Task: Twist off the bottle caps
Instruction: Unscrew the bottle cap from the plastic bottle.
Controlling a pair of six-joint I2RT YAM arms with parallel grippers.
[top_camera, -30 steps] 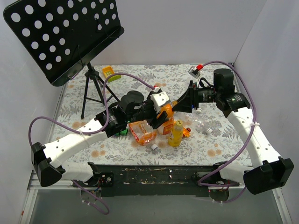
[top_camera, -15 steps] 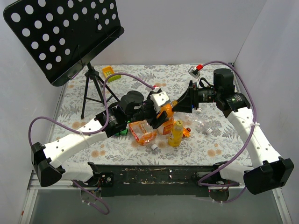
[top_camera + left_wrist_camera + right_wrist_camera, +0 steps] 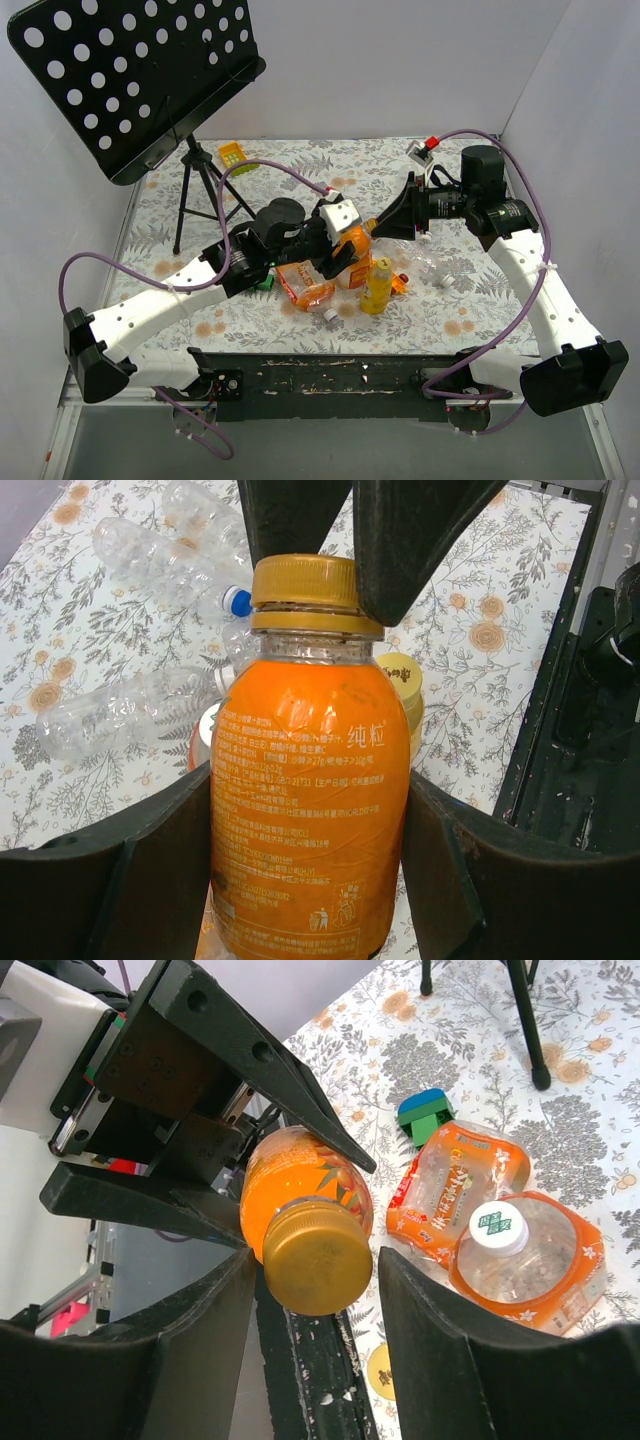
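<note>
Both arms are being shifted slightly since a second ago. The orange juice bottle (image 3: 308, 780) is being clamped by the left gripper (image 3: 310, 865). Its yellow cap (image 3: 317, 1260) is being straddled by the right gripper (image 3: 393, 217), and whether it is being pinched cannot be told. If the contact is loose, the cap could be slipped over, or the bottle spun.

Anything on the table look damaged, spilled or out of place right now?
One orange-labelled bottle lies crushed and flattened on its side beside the green-and-blue block; another stands upright and has its white cap on. Clear empty bottles also lie tipped over. No spill shows. The held orange juice bottle looks intact.
</note>
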